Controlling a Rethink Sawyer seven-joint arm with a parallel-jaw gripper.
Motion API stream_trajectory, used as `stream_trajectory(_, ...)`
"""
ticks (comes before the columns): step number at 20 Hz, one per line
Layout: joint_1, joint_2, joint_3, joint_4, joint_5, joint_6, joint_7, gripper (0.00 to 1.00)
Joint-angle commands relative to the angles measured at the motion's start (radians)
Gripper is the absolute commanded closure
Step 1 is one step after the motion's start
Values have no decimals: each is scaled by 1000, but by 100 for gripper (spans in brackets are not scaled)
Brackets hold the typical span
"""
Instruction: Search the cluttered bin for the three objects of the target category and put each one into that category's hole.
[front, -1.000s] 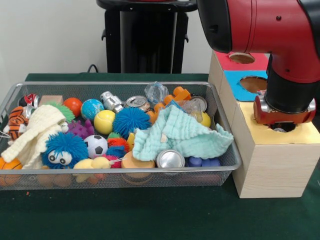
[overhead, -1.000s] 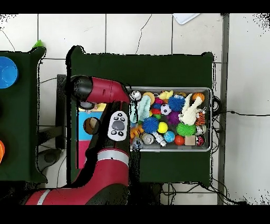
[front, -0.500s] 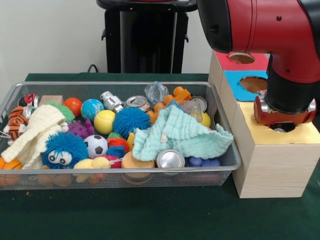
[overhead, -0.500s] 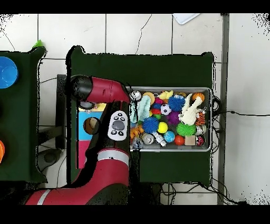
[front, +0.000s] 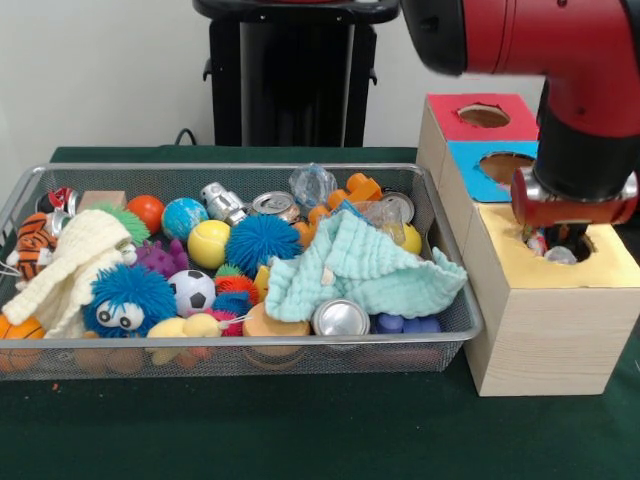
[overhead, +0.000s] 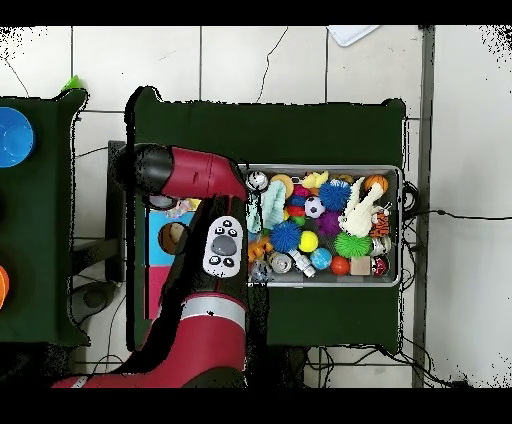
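One pale, crumpled-looking object (front: 560, 255) sits in the mouth of the yellow hole (front: 586, 246), at the wooden box's (front: 540, 330) near end, just under the gripper (front: 556, 236). I cannot tell whether the gripper is spread or pinching it. Released off-centre, the object could catch on the rim.

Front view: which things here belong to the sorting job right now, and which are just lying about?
In the job: robot hand at the yellow-topped hole; wooden box with red, blue and yellow holes; wire mesh bin.
Lying about, untouched in the bin: mint green cloth; cream knitted cloth; blue fuzzy toy with eyes; small black-and-white football; silver can.
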Motion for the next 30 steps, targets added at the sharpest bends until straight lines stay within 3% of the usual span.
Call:
stream_trajectory(1, -8, -164, 34, 140, -16, 57, 132, 100)
stream_trajectory(13, -22, -199, 47, 154, -32, 78, 133, 100)
stream_trajectory(30, -20, -190, 13, 134, -143, 192, 95, 100)
